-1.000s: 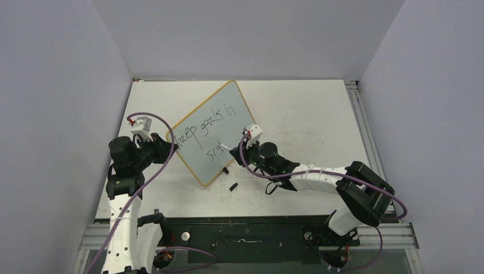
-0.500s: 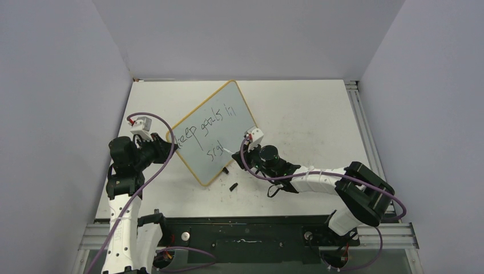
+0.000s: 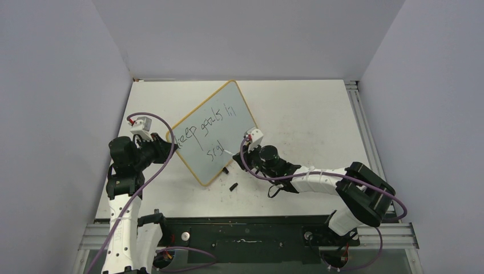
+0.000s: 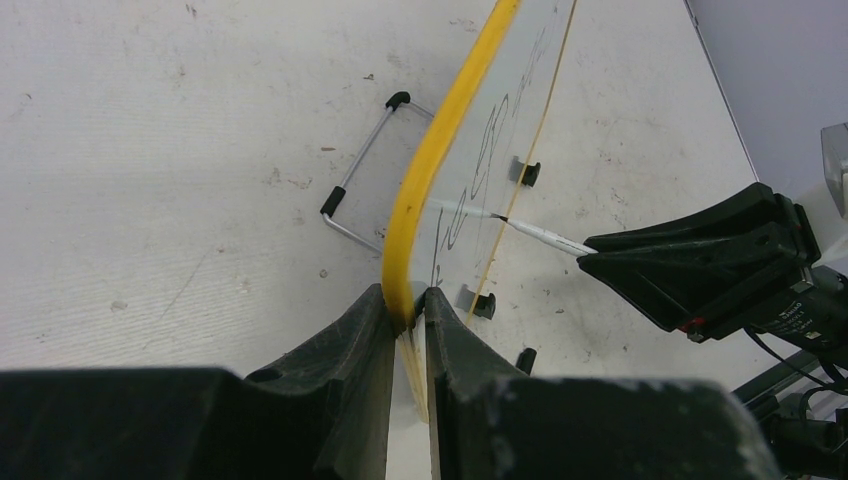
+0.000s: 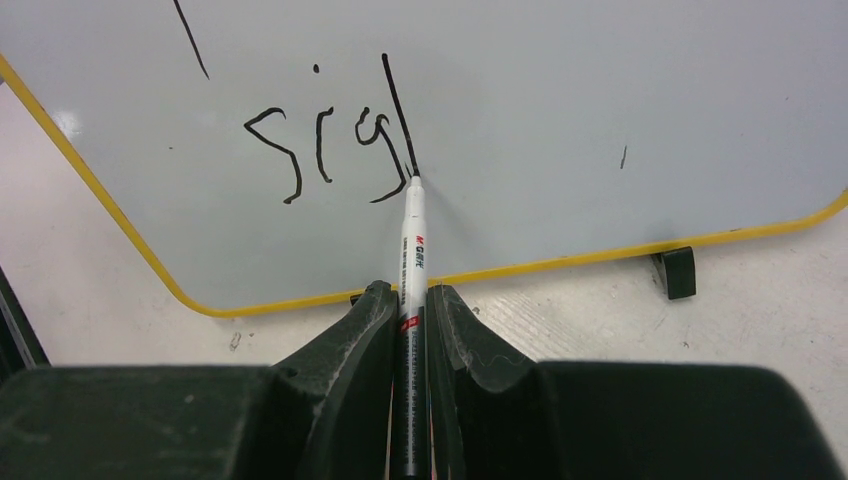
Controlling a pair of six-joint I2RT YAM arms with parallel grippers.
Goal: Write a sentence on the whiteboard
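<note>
The whiteboard [image 3: 225, 120], pale with a yellow-orange rim, lies skewed on the table. It bears the sentence [image 3: 206, 127]: "keep goals in" on one line, and "sig" plus one tall stroke [image 5: 330, 150] below. My left gripper [image 3: 166, 144] is shut on the board's yellow rim [image 4: 408, 300] at its left corner. My right gripper [image 3: 244, 153] is shut on a white marker [image 5: 413, 250]. The marker's tip [image 5: 415, 180] touches the board at the foot of the tall stroke. The marker also shows in the left wrist view [image 4: 530, 232].
A small black marker cap [image 3: 233, 186] lies on the white tabletop [image 3: 308, 114] just below the board's near corner. A wire stand [image 4: 352, 190] and black feet [image 4: 482, 303] show under the board. Grey walls close in the left, right and back.
My right gripper has drawn the marker down and toward the arm, leaving a tall vertical stroke after "sig". The left gripper and board have stayed still.
</note>
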